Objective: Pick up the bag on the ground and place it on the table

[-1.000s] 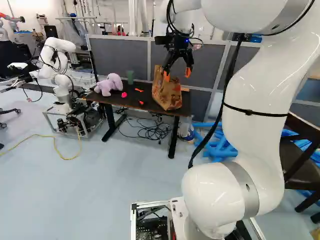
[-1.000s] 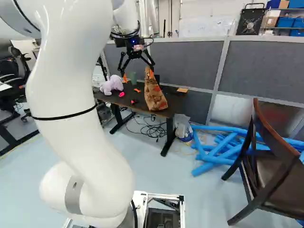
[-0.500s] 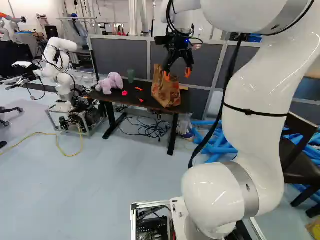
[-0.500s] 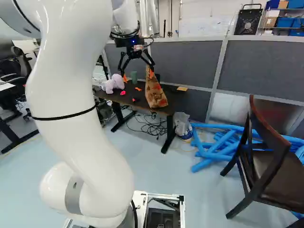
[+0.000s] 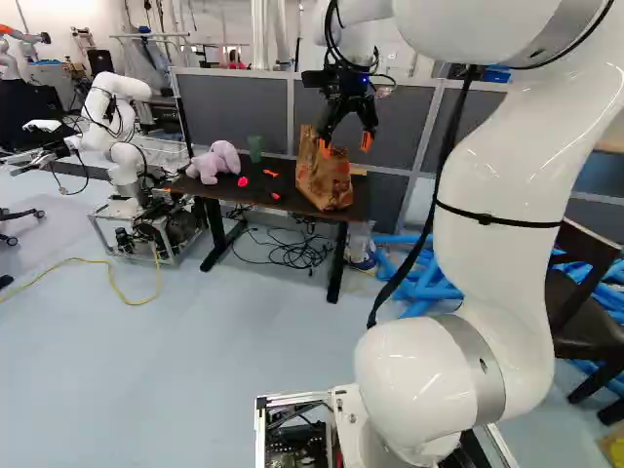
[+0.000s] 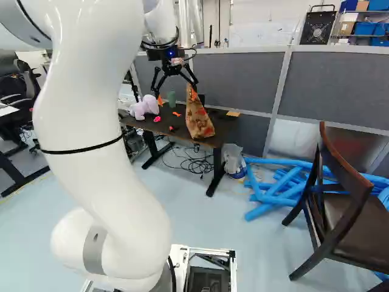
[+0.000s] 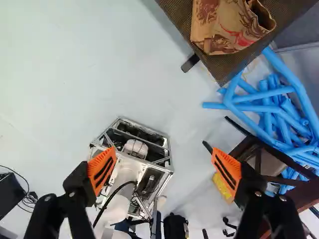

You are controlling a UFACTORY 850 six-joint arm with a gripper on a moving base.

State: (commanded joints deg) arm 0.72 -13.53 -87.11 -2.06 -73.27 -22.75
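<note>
In the left base view, the bag (image 5: pixel 324 180), likely light, pliable paper best taken by its upper rim, stands on the table (image 5: pixel 255 198); in the right base view, one fingertip of the gripper (image 6: pixel 177 96) overlaps its top; in the wrist view, it sits beyond the wide-open jaws.

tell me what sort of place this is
Probably a robotics lab or workshop: another robot arm stands on a wheeled frame, grey partition panels line the back, and cables lie coiled under the table.
</note>
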